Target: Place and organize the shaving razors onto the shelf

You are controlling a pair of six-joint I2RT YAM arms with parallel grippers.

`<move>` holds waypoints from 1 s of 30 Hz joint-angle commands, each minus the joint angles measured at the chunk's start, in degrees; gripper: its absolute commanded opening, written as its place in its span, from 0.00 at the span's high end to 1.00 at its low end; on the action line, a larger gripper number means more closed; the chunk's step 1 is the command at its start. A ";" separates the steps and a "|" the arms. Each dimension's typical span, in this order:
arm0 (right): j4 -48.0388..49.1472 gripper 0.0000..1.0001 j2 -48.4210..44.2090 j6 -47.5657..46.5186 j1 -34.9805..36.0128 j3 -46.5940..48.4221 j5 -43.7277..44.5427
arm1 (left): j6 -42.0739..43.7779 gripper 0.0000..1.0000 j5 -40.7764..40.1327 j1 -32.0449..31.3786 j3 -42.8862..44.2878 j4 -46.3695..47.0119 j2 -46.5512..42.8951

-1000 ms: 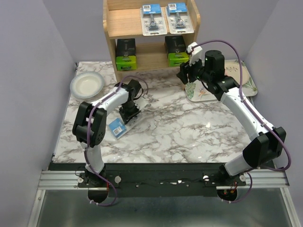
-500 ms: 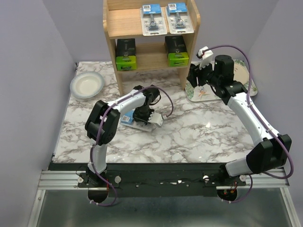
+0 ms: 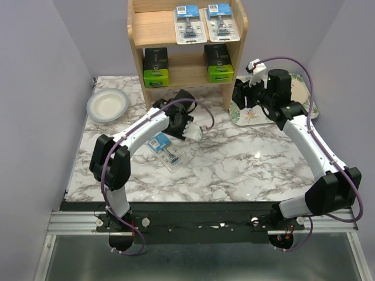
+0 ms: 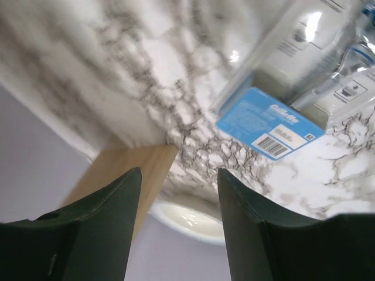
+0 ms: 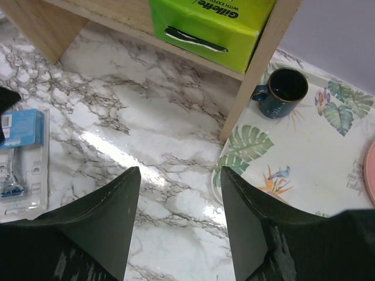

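The last pack [image 3: 166,151] is lying flat on the desk [image 3: 246,167], in front of the shelf [image 3: 153,28] and apart from it. The left tool [image 4: 179,175] is hanging just beside this pack with its fingers standing wide and holding nothing; the pack is lying outside the gap, not between the fingers. The right tool [image 5: 179,175] is also standing wide and empty, near the right leg of the shelf.

I am judging that the step in hand is the picking of this pack. To do it well, the left tool should be turning so that its gap is lining up across the narrow side of the pack, then coming down over the raised middle part, where there is something to grip. A flat edge on such a smooth desk is giving very little hold, so closing slowly is safer than snapping. The bare left part of the upper board is looking like the natural place for it, next to the two packs [image 3: 189,24] lying there.

The pack is thin clear plastic, shiny, with a blue card at one end. The desk is glossy with a marble pattern and is reflecting the light. The shelf is pale wood, dull in surface. The black boxes [image 3: 156,65] on the lower board are rectangular, with lime-green ends.
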 commanded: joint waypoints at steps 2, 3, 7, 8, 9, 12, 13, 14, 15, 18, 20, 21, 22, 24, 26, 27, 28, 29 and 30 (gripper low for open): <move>-0.88 0.37 1.08 -0.78 -0.59 0.27 -9.34 | -51.50 0.40 6.37 1.80 13.69 -9.12 -1.57; -0.09 0.37 1.08 -0.70 -0.24 -2.00 -11.28 | -55.79 0.45 11.09 2.76 12.39 -9.03 -2.01; -3.85 0.36 3.54 -1.66 2.57 -1.50 -12.09 | -77.24 0.44 14.92 3.47 0.72 2.00 -8.58; -4.56 0.35 3.89 -1.49 2.92 -1.58 -11.83 | -81.19 0.44 15.18 3.47 -1.66 3.87 -9.74; -4.48 0.35 4.50 -0.79 3.01 -1.84 -11.74 | -84.80 0.44 15.79 3.47 -5.60 5.63 -10.71; -6.05 0.35 5.73 2.02 3.01 -1.94 -10.95 | -100.54 0.49 13.87 3.73 -10.63 9.95 -13.08; -6.41 0.35 6.26 2.81 3.10 -1.67 -10.77 | -104.75 0.50 11.78 3.65 -11.17 10.13 -13.18; -6.85 0.35 6.44 3.17 3.10 -1.76 -10.77 | -105.40 0.50 11.58 3.56 -11.78 10.74 -13.44; -6.85 0.35 6.53 3.08 3.19 -1.76 -10.95 | -106.01 0.50 10.97 3.65 -13.18 11.18 -13.53; -7.99 0.35 7.84 3.17 3.19 -1.15 -11.47 | -109.70 0.50 10.07 4.96 -15.82 12.41 -13.44; -9.04 0.35 9.25 3.08 3.19 -0.36 -11.92 | -112.42 0.51 11.40 5.67 -16.62 13.90 -12.05; -8.96 0.35 9.60 3.08 3.19 -0.18 -12.00 | -113.48 0.51 11.23 5.76 -16.71 14.08 -11.25; -8.87 0.35 9.78 3.17 3.19 -0.18 -11.83 | -114.88 0.51 10.70 5.76 -16.63 14.00 -10.37; -9.05 0.35 10.65 3.34 3.19 0.17 -12.09 | -119.79 0.57 8.69 6.46 -16.45 13.73 -8.35; -9.22 0.35 10.92 3.52 3.10 0.18 -12.53 | -122.88 0.60 6.93 6.90 -16.10 13.91 -7.47; -9.14 0.35 11.18 3.52 3.19 -0.09 -12.70 | -124.46 0.60 5.53 7.25 -15.49 14.17 -7.03; -9.13 0.35 11.10 3.61 3.10 -0.26 -12.62 | -125.17 0.61 5.51 7.42 -14.87 14.17 -6.50; -8.70 0.35 11.10 3.87 3.10 -0.52 -12.53 | -125.79 0.62 5.51 7.51 -14.17 14.09 -5.02; -8.61 0.35 11.10 4.13 3.10 -0.79 -12.44 | -126.32 0.63 5.77 7.60 -13.29 14.08 -4.31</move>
